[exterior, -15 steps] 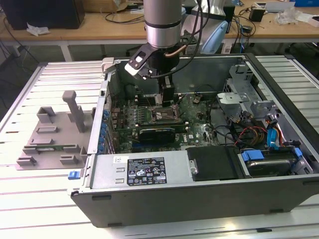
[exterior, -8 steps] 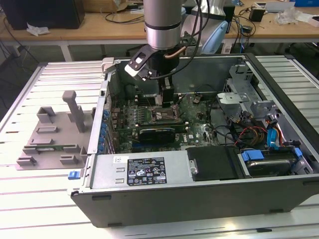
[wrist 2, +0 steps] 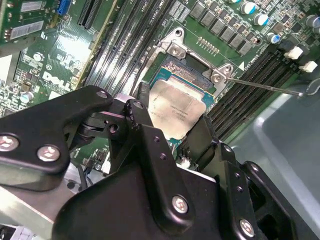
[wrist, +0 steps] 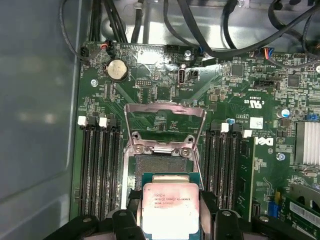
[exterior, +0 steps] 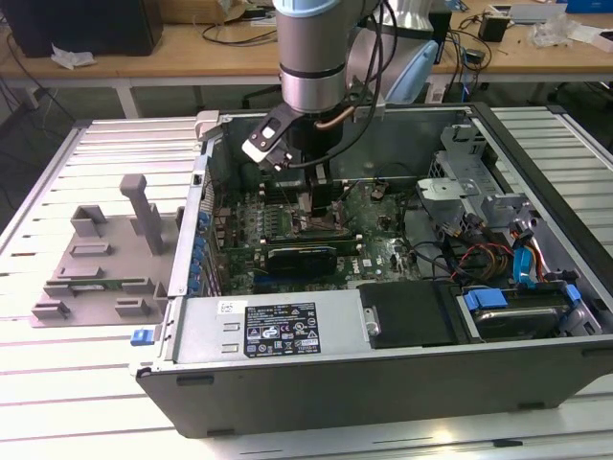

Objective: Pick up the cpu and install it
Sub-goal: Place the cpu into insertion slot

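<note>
The cpu (wrist 2: 176, 106) is a silvery square chip and sits between my two black fingers (wrist 2: 141, 98). My gripper (wrist 2: 172, 116) is shut on the cpu, one finger on each opposite edge. In the first wrist view the cpu (wrist: 170, 206) hangs over the near part of the open socket (wrist: 156, 166). The socket's far part stays uncovered, and its metal load plate (wrist: 165, 114) stands raised behind it. In the exterior view my gripper (exterior: 321, 209) reaches down into the open computer case (exterior: 383, 326), over the middle of the green motherboard (exterior: 378, 251).
Black memory slots (wrist: 97, 170) flank the socket on both sides. A thin metal lever (wrist 2: 260, 86) sticks out beside the socket frame. A black card (exterior: 302, 255) lies just in front of the gripper. Cables (exterior: 479, 257), drive bays and a power supply (exterior: 278, 326) crowd the case. A grey fixture (exterior: 105, 254) rests outside on the table.
</note>
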`<state>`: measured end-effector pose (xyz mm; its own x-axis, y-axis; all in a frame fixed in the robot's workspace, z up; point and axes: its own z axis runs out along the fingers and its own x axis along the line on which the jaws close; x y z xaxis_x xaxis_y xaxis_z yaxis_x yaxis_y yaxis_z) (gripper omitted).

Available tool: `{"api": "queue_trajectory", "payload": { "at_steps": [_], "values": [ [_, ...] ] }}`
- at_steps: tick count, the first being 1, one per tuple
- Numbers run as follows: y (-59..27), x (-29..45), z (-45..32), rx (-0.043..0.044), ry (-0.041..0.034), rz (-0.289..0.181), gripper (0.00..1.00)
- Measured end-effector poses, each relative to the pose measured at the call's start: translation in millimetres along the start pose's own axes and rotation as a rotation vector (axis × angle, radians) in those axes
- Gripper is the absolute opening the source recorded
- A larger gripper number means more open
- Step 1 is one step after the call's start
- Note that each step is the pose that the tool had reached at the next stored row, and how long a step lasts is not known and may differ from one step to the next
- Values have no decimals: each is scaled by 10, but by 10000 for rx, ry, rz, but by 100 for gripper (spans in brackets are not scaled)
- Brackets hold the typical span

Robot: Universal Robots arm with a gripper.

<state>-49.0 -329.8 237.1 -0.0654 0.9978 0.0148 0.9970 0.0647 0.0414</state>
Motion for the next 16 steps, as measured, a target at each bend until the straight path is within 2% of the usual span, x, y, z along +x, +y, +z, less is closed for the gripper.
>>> {"api": "queue_trajectory", "payload": {
  "at_steps": [1, 2, 4, 10, 12, 16],
  "values": [
    [0, 1, 12, 1, -25, 0, 55],
    [2, 7, 39, 10, -148, -4, 55],
    [4, 20, 66, 20, -292, -10, 55],
    [15, 89, 162, 30, -449, -17, 55],
    [16, 109, 174, 30, -462, -17, 55],
    [14, 122, 235, 38, -572, -21, 55]
  ]
}}
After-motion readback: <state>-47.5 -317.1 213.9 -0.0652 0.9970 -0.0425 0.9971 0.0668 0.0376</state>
